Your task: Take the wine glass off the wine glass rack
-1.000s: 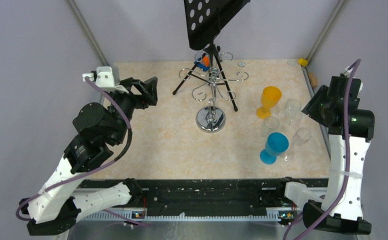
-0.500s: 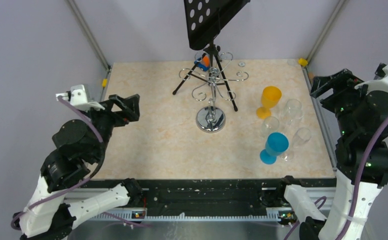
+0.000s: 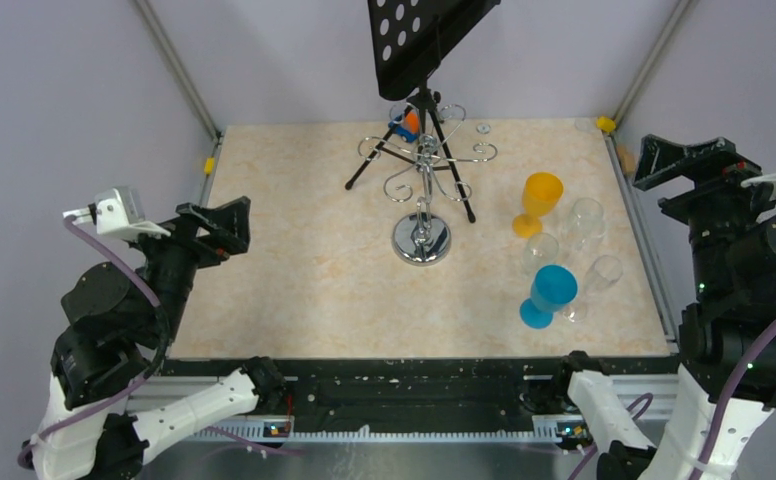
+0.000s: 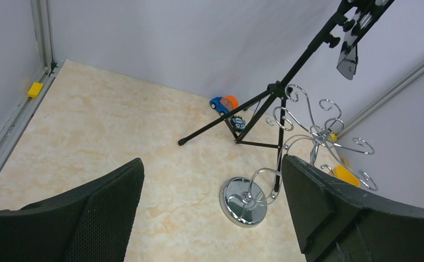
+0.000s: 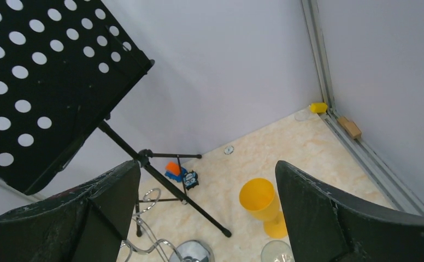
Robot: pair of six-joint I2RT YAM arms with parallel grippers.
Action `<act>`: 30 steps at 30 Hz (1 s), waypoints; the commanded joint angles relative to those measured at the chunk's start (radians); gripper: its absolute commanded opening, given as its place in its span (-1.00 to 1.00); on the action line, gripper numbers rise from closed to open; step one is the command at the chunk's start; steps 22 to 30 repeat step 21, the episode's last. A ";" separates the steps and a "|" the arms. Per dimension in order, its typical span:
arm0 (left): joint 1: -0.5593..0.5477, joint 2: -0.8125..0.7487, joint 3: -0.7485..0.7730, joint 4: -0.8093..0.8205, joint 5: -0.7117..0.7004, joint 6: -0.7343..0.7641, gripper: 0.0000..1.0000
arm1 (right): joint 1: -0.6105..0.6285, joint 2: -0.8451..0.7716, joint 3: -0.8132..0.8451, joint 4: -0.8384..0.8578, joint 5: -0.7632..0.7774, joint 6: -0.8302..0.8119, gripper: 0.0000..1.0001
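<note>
I logged the chrome wire rack with scrolled arms (image 3: pixel 423 190) bare at the middle of the bench (image 3: pixel 314 260), clear and coloured stemmed glasses (image 3: pixel 541 248) standing right of it, left hand (image 4: pixel 211 161) and right hand (image 5: pixel 207 169) both wide open and empty, so I judged the removal done.

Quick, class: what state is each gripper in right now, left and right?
Left gripper: open, holding nothing.
Right gripper: open, holding nothing.
</note>
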 commanded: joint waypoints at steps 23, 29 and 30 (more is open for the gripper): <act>0.002 0.025 0.028 0.108 0.021 0.075 0.97 | -0.009 -0.223 -0.091 0.226 0.046 0.002 0.95; 0.002 0.025 0.028 0.108 0.021 0.075 0.97 | -0.009 -0.223 -0.091 0.226 0.046 0.002 0.95; 0.002 0.025 0.028 0.108 0.021 0.075 0.97 | -0.009 -0.223 -0.091 0.226 0.046 0.002 0.95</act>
